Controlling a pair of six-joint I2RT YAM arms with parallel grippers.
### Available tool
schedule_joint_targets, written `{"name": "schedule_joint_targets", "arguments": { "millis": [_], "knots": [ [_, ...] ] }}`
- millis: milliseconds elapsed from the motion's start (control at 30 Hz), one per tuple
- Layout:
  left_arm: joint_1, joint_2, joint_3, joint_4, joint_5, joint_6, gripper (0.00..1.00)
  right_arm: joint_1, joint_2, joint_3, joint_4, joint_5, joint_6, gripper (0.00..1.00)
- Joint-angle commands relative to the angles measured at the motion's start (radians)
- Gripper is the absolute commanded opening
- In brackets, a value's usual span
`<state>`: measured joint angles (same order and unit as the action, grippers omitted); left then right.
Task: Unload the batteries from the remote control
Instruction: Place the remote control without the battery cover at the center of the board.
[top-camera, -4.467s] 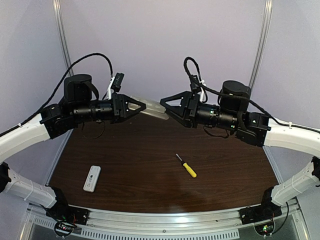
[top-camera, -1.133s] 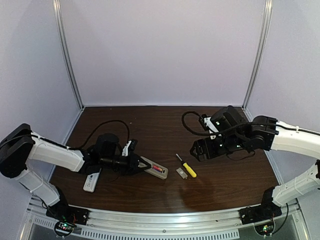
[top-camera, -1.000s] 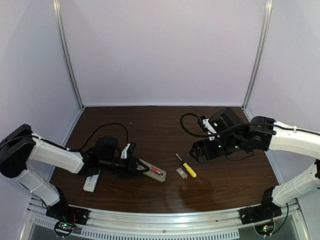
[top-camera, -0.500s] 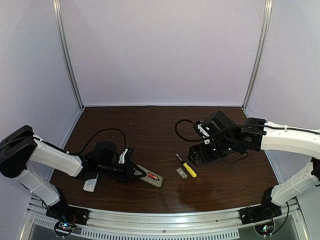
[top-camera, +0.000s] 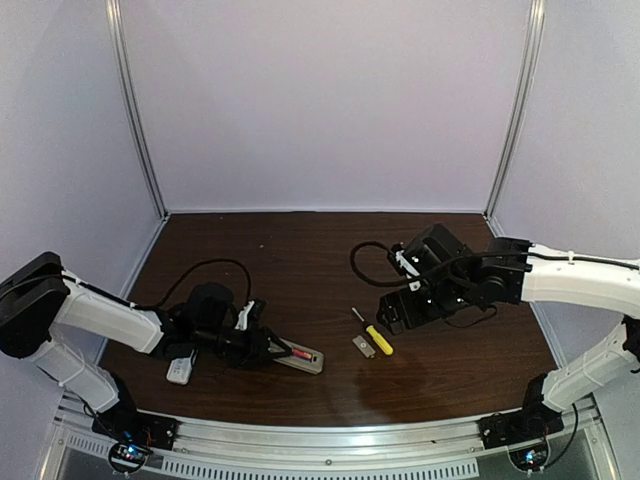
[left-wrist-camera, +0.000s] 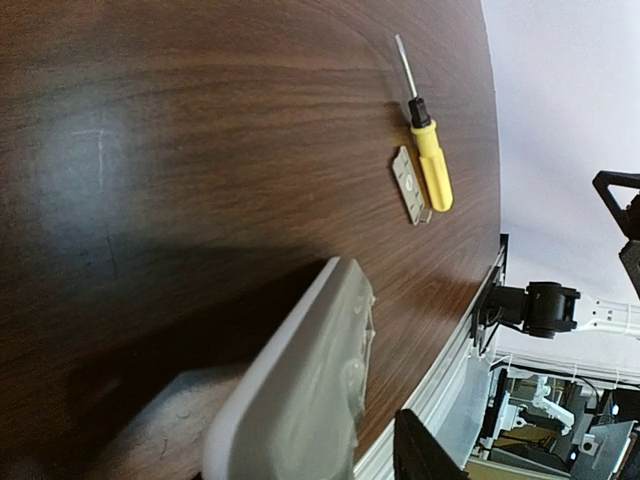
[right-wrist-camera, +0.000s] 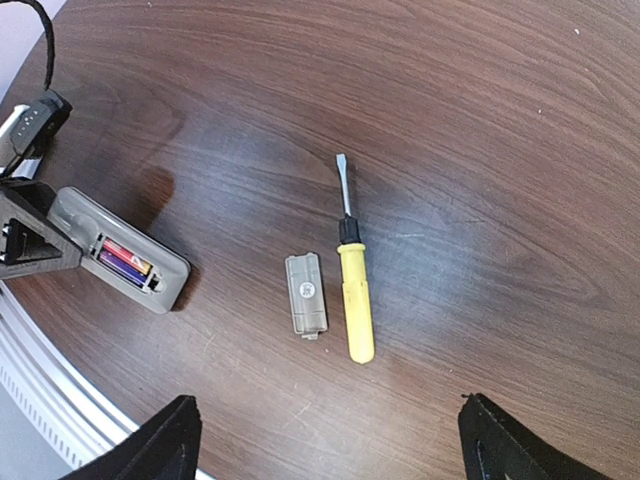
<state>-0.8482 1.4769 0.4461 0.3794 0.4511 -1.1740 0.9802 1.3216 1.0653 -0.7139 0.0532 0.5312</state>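
the left gripper (top-camera: 268, 348) is opening around one end of the grey remote (right-wrist-camera: 122, 262), its fingers (right-wrist-camera: 32, 245) loosening from the body on both sides. the rest of the remote reaches out past the fingertips, low over the dark wooden table (top-camera: 300, 260); whether it rests on the wood or hangs just above it cannot be told. the remote's bay is open and faces up, just beyond those fingertips. the batteries (right-wrist-camera: 126, 262) sit inside it, a red one and a purple one showing side by side; more than these two cannot be made out. the right gripper (top-camera: 393, 312) hangs above the table with its fingers (right-wrist-camera: 165, 440) spread wide and nothing between them. ahead of them, framed by the gap in the right wrist view, lie a small grey cover plate (right-wrist-camera: 305, 295) and a yellow-handled screwdriver (right-wrist-camera: 353, 290). the plate is just beside the handle, and the blade points away from the fingers. the grey remote lies off to one side of that gap, well apart from the right fingers. a white remote (top-camera: 181, 371) lies behind the left fingers, partly hidden under the left arm.
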Motion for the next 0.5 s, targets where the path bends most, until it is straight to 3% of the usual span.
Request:
{"name": "schedule_joint_targets", "arguments": {
  "millis": [0, 467],
  "knots": [
    [-0.003, -0.04, 0.011, -0.063, -0.008, 0.035, 0.46, -0.005, -0.024, -0.036, 0.003, 0.012, 0.019, 0.91],
    [-0.004, -0.17, 0.004, -0.279, -0.069, 0.089, 0.72, -0.005, -0.012, -0.076, 0.031, -0.049, 0.003, 0.91]
  ]
}}
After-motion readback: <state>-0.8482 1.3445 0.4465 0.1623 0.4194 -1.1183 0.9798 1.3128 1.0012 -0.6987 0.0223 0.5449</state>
